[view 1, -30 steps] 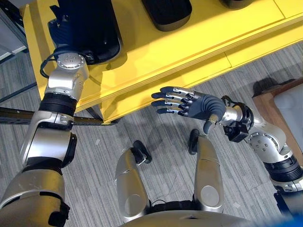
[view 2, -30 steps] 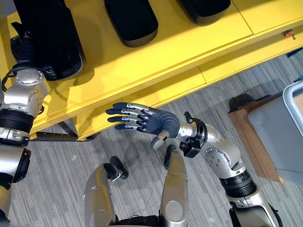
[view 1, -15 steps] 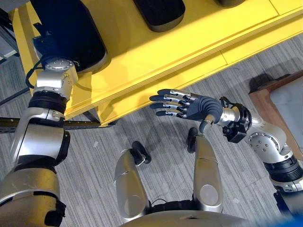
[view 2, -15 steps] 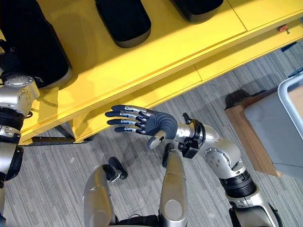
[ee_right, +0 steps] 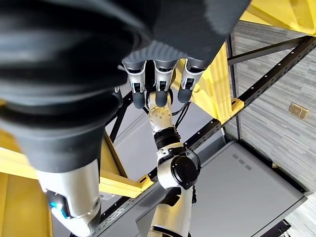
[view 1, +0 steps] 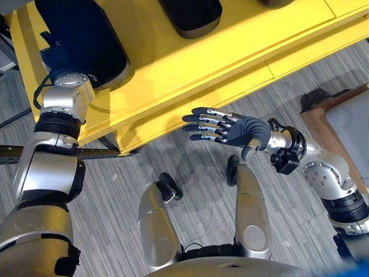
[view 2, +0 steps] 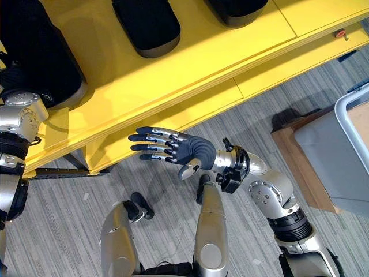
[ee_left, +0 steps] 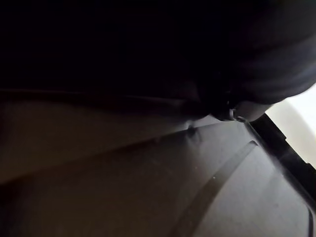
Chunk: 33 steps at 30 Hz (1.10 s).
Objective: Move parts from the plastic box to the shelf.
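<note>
Already three dark parts lie on the yellow shelf [view 2: 190, 75] along the top of the frame: one at upper left [view 1: 86, 40], one at top centre [view 1: 193, 14], a third cut off at the top edge [view 2: 233, 10]. The left hand [view 1: 55, 57] is at the upper-left part; whether its fingers grip it I cannot tell. The right hand [view 2: 173, 150] hovers mid-frame, fingers straight and spread, holding nothing. At the right edge sits a grey box [view 2: 351, 138], contents hidden, so what remains is unclear.
</note>
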{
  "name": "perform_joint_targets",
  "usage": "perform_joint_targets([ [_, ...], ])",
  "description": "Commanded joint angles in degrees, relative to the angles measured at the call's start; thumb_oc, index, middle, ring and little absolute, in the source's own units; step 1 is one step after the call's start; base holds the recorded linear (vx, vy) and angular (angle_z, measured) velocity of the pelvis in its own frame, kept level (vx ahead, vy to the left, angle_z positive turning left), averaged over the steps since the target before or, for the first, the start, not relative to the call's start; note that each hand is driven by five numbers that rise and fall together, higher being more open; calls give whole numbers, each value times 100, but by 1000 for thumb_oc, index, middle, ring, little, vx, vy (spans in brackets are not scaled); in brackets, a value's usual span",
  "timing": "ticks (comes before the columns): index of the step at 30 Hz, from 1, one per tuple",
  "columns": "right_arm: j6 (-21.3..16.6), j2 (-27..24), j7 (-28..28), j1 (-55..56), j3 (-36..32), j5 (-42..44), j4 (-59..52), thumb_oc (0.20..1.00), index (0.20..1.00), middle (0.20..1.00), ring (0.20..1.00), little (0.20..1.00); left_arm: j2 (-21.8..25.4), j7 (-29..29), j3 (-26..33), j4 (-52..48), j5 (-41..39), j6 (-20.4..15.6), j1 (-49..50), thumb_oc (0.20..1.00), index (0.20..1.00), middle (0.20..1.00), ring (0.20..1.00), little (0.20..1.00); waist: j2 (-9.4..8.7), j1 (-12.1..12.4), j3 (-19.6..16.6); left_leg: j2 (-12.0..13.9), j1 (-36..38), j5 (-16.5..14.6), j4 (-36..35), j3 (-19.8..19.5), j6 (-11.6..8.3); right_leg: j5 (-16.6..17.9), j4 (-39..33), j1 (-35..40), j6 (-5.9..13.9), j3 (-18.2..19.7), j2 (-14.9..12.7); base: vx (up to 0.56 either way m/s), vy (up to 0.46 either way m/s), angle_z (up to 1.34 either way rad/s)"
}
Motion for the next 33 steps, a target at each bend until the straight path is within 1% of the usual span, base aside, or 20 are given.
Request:
perform_joint_targets([
  [1, -206, 173, -72, 98, -163, 560, -406, 1000, 1000, 1000, 1000, 1000, 485, 8, 242, -219, 190, -243, -131, 325, 325, 325, 325, 325, -95, -16, -254, -211, 249, 23, -201, 187, -161, 45, -232, 322, 305, -2, 112, 0, 0, 0],
  [2, -210, 181, -47, 94, -170, 584, -401, 1000, 1000, 1000, 1000, 1000, 478, 36, 237, -213, 206, -221, -140, 758, 758, 758, 758, 758, -93, -21, -244, -208, 250, 20, -197, 195, -158, 43, -224, 320, 303, 0, 113, 0, 0, 0],
  [3, -201, 192, -33, 92, -183, 600, -399, 1000, 1000, 1000, 1000, 1000, 491, 82, 237, -197, 185, -212, -151, 1000, 1000, 1000, 1000, 1000, -88, -25, -241, -212, 252, 16, -196, 199, -155, 34, -197, 313, 304, 0, 111, 0, 0, 0],
  [8, -107, 250, -96, 122, -197, 585, -427, 1000, 1000, 1000, 1000, 1000, 529, 113, 245, -63, 178, -182, -147, 1000, 1000, 1000, 1000, 1000, -78, -48, -247, -221, 268, -14, -174, 221, -139, 0, -161, 329, 289, 8, 105, 27, 19, -1],
  [13, -108, 300, -91, 181, -169, 488, -448, 1000, 1000, 1000, 1000, 1000, 482, 275, 295, -82, 107, -194, -53, 1000, 1000, 1000, 1000, 1000, -81, -51, -250, -228, 288, 6, -200, 226, -143, 8, -176, 345, 292, 23, 109, 7, 3, 0],
  [17, -84, 324, -96, 224, -170, 466, -481, 1000, 1000, 1000, 1000, 1000, 461, 310, 383, -123, 31, -260, 28, 1000, 1000, 1000, 1000, 1000, -84, -44, -249, -242, 307, 0, -210, 229, -138, -4, -174, 364, 283, 17, 111, 0, 0, 0],
  [24, -41, 351, -107, 249, -159, 410, -487, 1000, 1000, 1000, 1000, 1000, 375, 564, 542, -149, -432, -453, 88, 1000, 1000, 1000, 1000, 1000, -91, -28, -283, -273, 357, 9, -240, 213, -136, -6, -188, 425, 284, 4, 97, 0, 0, 0],
  [27, -55, 397, -134, 262, -131, 427, -523, 1000, 1000, 1000, 1000, 1000, 318, 537, 628, -134, -695, -557, 163, 1000, 1000, 1000, 1000, 1000, -96, -10, -284, -297, 402, 40, -292, 209, -140, 9, -210, 472, 301, -11, 90, 0, 0, 0],
  [31, -128, 453, -148, 311, -111, 367, -596, 1000, 1000, 1000, 1000, 1000, 147, 511, 740, -212, -732, -767, 408, 1000, 1000, 1000, 1000, 1000, -107, 14, -294, -319, 446, 59, -350, 209, -136, 6, -246, 521, 300, -37, 86, 0, 0, 0],
  [33, -216, 497, -150, 358, -120, 311, -623, 1000, 1000, 1000, 1000, 1000, 2, 660, 838, -361, -607, -1083, 612, 1000, 1000, 1000, 1000, 1000, -121, 43, -302, -330, 469, 59, -366, 194, -128, -1, -253, 551, 297, -48, 81, 0, -38, 2],
])
